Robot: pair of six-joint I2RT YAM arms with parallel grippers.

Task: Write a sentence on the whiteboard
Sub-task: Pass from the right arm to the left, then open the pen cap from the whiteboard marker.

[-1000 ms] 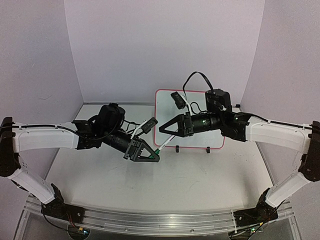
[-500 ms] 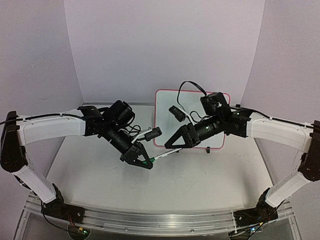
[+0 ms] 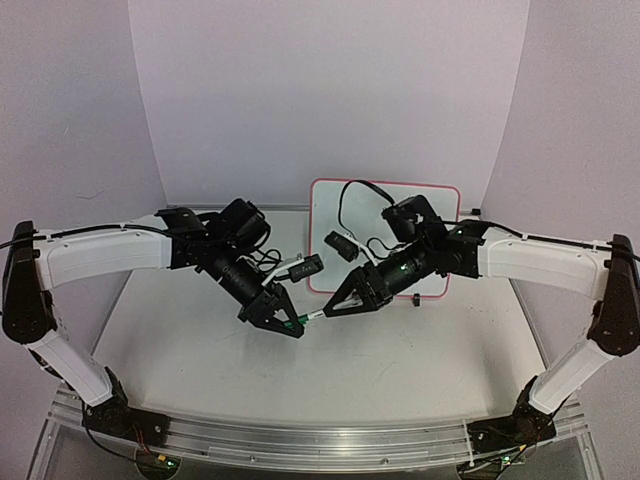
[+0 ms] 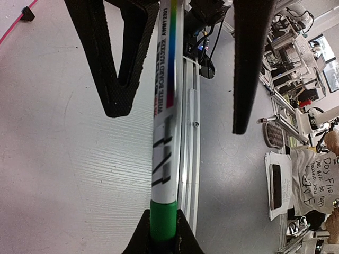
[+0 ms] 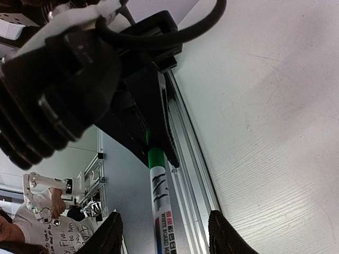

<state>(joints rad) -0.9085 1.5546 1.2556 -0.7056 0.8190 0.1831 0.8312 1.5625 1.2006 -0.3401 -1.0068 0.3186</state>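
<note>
White-barrelled marker pen (image 4: 165,106) printed "WHITE BOARD MARKER", green end clamped tight in the left gripper (image 4: 161,233); the right gripper (image 5: 165,222) stands wide, fingers either side of the barrel.

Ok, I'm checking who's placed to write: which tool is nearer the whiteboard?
Right. The right tool sits just off the lower left corner of the whiteboard, open around the marker; the left tool is farther left, shut on the marker's green end.
</note>
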